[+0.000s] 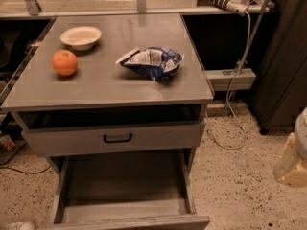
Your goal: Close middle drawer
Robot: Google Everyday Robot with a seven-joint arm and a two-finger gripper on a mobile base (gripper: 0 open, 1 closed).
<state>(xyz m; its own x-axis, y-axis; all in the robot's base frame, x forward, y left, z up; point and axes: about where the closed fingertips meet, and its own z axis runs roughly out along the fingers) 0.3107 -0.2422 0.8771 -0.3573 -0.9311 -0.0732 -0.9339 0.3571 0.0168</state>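
middle drawer (125, 188): pulled far out of the grey cabinet (199, 143), directly below the top drawer (57, 142); lower centre of view.
middle drawer, long axis: front to back, from the cabinet body straight toward the camera; side walls parallel to that line.
middle drawer, facing: flat front panel toward the camera, at the bottom edge of view and partly cut off; open tray side up, grey floor of the tray exposed.
top drawer: out only a little, with a dark gap between its front and the tabletop edge; black loop handle (117, 138) at the middle of the front.
hand (290, 164): pale cream part at the right edge of view, partly cut off, over the speckled floor (240, 190); to the right of the cabinet, well apart from the middle drawer, touching nothing visible.
hand, state: cannot be told, spread or pressed together.
tabletop (110, 87): flat grey top of the cabinet, carrying three items.
orange (64, 63): left side of the tabletop, near the bowl, on its camera side.
bowl (81, 36): white, upright, rear left.
crisp bag (151, 61): blue and white, crumpled, lying right of centre, apart from the orange.
cable (238, 75): pale, hanging to the floor right of the cabinet.
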